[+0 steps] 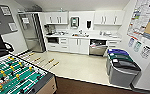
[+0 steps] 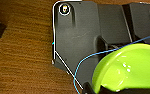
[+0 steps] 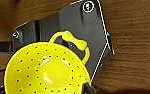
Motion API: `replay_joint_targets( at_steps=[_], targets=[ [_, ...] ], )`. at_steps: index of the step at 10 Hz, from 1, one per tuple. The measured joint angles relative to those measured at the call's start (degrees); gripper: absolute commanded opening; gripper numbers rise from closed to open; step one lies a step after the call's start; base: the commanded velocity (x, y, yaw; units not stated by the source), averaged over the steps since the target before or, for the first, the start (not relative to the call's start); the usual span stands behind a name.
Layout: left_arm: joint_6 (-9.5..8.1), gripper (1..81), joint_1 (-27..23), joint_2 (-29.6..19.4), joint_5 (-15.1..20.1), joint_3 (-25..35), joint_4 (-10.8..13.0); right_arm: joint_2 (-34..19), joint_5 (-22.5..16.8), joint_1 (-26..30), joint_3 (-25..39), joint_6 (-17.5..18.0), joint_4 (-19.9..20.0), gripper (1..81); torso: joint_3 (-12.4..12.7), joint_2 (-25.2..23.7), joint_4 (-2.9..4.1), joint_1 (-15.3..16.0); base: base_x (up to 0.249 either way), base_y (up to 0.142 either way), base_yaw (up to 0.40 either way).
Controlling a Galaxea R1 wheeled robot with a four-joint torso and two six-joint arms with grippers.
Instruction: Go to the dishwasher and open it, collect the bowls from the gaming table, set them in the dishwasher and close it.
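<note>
Carrying step: the left gripper (image 2: pixel 96 88) was clamped on a green bowl (image 2: pixel 126 70), the right gripper (image 3: pixel 87 87) on a holed yellow bowl (image 3: pixel 46 70); the dishwasher (image 1: pixel 98 47) stood ahead, apparently ajar, calling for an approach

An office break-room kitchenette is shown. A long white counter (image 1: pixel 96 37) is set along the far wall, with a sink (image 1: pixel 80 35) near its middle and white cabinets (image 1: pixel 56 18) hung above. A steel-fronted dishwasher (image 1: pixel 97 47), its door ajar at the top, is built in under the counter towards its right end, and a tall steel fridge (image 1: pixel 32 31) is stood beyond the counter's left end. Sorting bins (image 1: pixel 122 68) with coloured lids are lined up along the right wall beneath pinned posters (image 1: pixel 141 16). A table-football table (image 1: pixel 16 77) is placed in the foreground, which marks the room as a shared staff space rather than a home.
</note>
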Motion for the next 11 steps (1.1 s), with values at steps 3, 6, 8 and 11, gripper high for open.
replay_joint_targets(
  at_steps=[3,6,8,11],
  targets=[
    [0.0,1.0,0.02,0.13,-0.05,0.0,0.0,-0.15,-0.09,-0.02,-0.11,0.0,0.0,1.0,0.0,0.0,0.0,-0.01,0.18,-0.084,0.0],
    [0.0,1.0,0.02,0.13,-0.02,-0.01,0.0,-0.17,-0.09,-0.02,-0.11,0.0,0.0,1.0,0.0,0.0,0.0,0.0,0.18,-0.085,0.0],
    [0.0,1.0,0.02,0.33,-0.05,0.0,0.0,-0.17,-0.07,-0.02,-0.22,0.0,0.0,1.0,0.0,0.0,0.0,-0.01,0.18,-0.083,0.0],
    [0.0,1.0,0.0,0.39,-0.07,0.0,0.0,-0.17,-0.02,0.0,-0.27,0.0,0.0,1.0,0.0,0.0,0.0,0.0,0.18,-0.078,0.0]
  ],
)
